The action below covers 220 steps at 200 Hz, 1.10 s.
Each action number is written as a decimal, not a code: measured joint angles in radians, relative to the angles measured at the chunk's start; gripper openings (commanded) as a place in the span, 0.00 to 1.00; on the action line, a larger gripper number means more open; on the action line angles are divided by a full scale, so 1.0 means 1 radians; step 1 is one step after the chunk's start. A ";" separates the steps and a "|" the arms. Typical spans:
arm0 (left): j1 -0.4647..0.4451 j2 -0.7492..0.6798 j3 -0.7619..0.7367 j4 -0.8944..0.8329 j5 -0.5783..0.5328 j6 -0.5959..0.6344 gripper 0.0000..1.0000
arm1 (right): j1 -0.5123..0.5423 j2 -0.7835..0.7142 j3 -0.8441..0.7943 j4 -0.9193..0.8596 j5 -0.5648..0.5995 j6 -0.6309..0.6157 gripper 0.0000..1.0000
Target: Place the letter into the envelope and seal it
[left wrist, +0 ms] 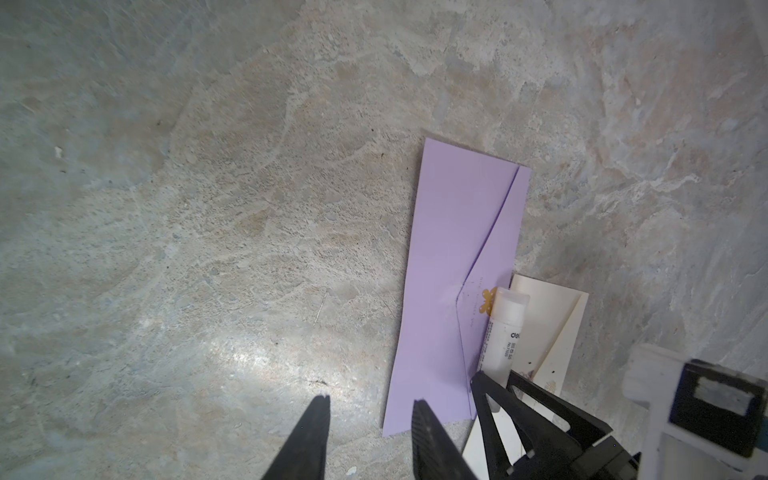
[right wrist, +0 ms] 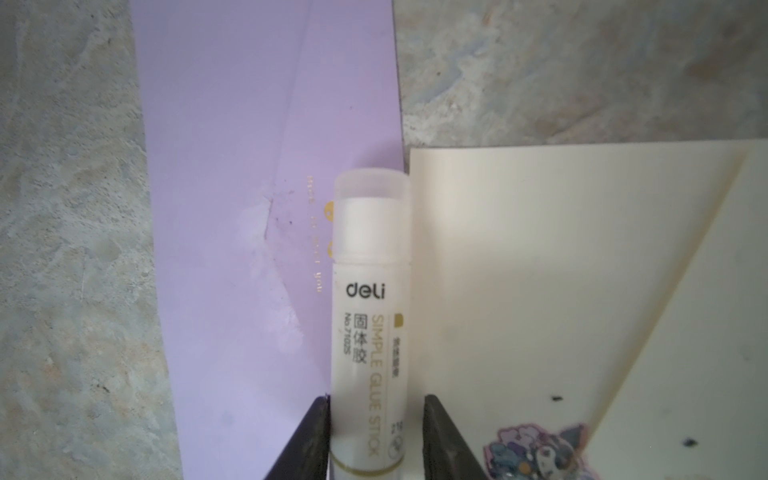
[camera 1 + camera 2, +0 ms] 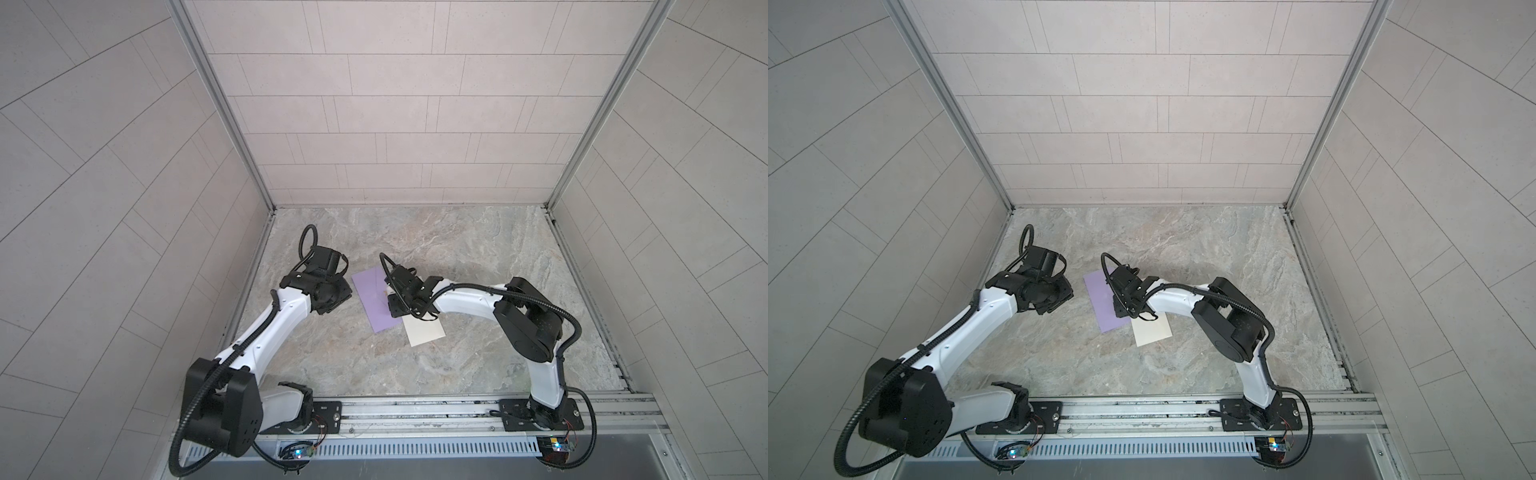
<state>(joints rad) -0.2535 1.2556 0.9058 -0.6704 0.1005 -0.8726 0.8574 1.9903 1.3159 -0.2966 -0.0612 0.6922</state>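
The purple envelope [image 3: 374, 301] [image 3: 1100, 301] lies flat on the stone table, its pointed flap folded down over pale smears [image 2: 257, 224]. The letter is hidden; I cannot tell if it is inside. A white glue stick [image 2: 370, 311] [image 1: 503, 328] lies along the envelope's edge, cap on. My right gripper [image 2: 376, 399] straddles the stick's lower end; one finger touches it and the other stands off with a gap, so the jaws are open. Beside the envelope's near corner, my left gripper [image 1: 368, 401] hangs open and empty over bare table.
A cream paper [image 3: 424, 330] [image 2: 561, 270] with a diagonal fold and a cartoon sticker [image 2: 536, 451] lies against the envelope, partly under the right gripper. Tiled walls close the table [image 3: 457, 257] on three sides. Both arm bases sit on the front rail.
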 measured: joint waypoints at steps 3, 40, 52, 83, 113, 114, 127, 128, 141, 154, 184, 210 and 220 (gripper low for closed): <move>0.000 0.000 0.000 0.000 0.000 0.001 0.40 | 0.000 0.000 0.000 0.001 -0.001 -0.001 0.41; 0.005 -0.001 0.002 -0.002 -0.043 0.011 0.41 | 0.000 -0.044 -0.024 0.014 0.002 -0.019 0.44; 0.008 -0.006 0.003 -0.002 -0.078 0.019 0.41 | 0.000 -0.087 -0.032 0.012 0.015 -0.028 0.45; 0.026 -0.050 0.003 -0.009 -0.230 0.072 0.50 | -0.006 -0.260 -0.059 -0.010 0.129 -0.052 0.45; 0.095 -0.100 -0.008 0.031 -0.458 0.199 0.99 | -0.097 -0.527 -0.201 -0.031 0.347 -0.043 0.51; 0.098 -0.101 -0.010 0.033 -0.464 0.200 1.00 | -0.101 -0.533 -0.206 -0.031 0.352 -0.043 0.51; 0.134 -0.111 -0.044 0.084 -0.560 0.241 1.00 | -0.198 -0.663 -0.307 -0.050 0.467 -0.040 0.55; 0.137 -0.112 -0.049 0.088 -0.569 0.245 1.00 | -0.204 -0.669 -0.312 -0.051 0.472 -0.040 0.55; 0.167 -0.114 -0.106 0.151 -0.655 0.298 1.00 | -0.312 -0.781 -0.408 -0.066 0.570 -0.046 0.58; 0.190 -0.110 -0.170 0.211 -0.715 0.349 1.00 | -0.411 -0.877 -0.497 -0.072 0.657 -0.069 0.61; 0.244 -0.081 -0.252 0.302 -0.729 0.412 1.00 | -0.496 -1.012 -0.710 0.063 0.836 -0.198 0.63; 0.260 -0.026 -0.249 0.385 -0.717 0.418 1.00 | -0.528 -0.948 -0.877 0.246 0.898 -0.318 0.64; 0.260 0.010 -0.244 0.419 -0.709 0.418 1.00 | -0.551 -0.877 -0.892 0.288 0.910 -0.329 0.63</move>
<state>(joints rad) 0.0063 1.2659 0.6617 -0.2512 -0.6083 -0.4549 0.3061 1.1133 0.4236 -0.0086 0.8490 0.3634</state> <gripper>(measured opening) 0.999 0.638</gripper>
